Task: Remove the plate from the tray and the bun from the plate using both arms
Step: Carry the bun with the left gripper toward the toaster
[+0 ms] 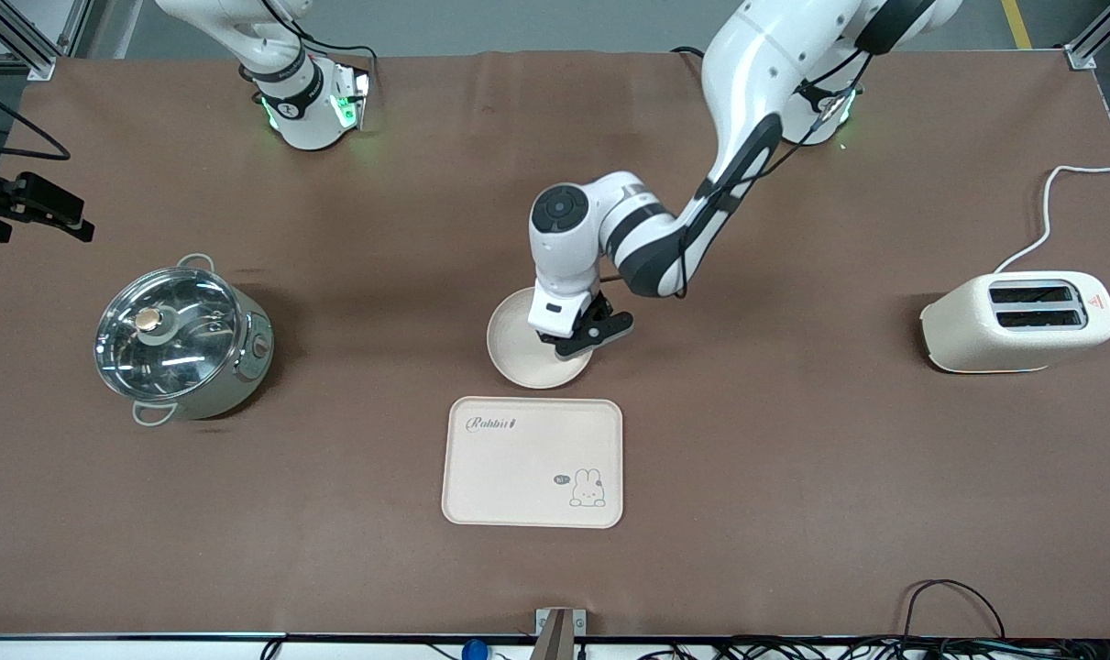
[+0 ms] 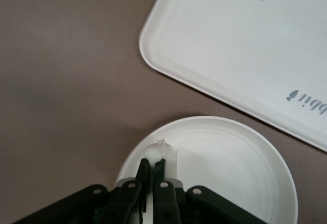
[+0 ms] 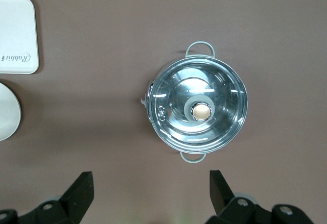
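Observation:
The round plate (image 1: 518,346) lies on the table, just farther from the front camera than the tray (image 1: 518,477) and off it. The tray is bare apart from its rabbit print. My left gripper (image 1: 580,339) is down at the plate's edge toward the left arm's end. In the left wrist view the left gripper (image 2: 152,164) is shut on a small white lump, the bun (image 2: 159,150), at the rim of the plate (image 2: 240,178), with the tray (image 2: 219,50) beside it. My right gripper (image 3: 150,183) is open and empty, waiting high over the table near the pot.
A steel pot with a glass lid (image 1: 183,341) stands toward the right arm's end and also shows in the right wrist view (image 3: 196,109). A cream toaster (image 1: 1017,321) with its cord stands toward the left arm's end.

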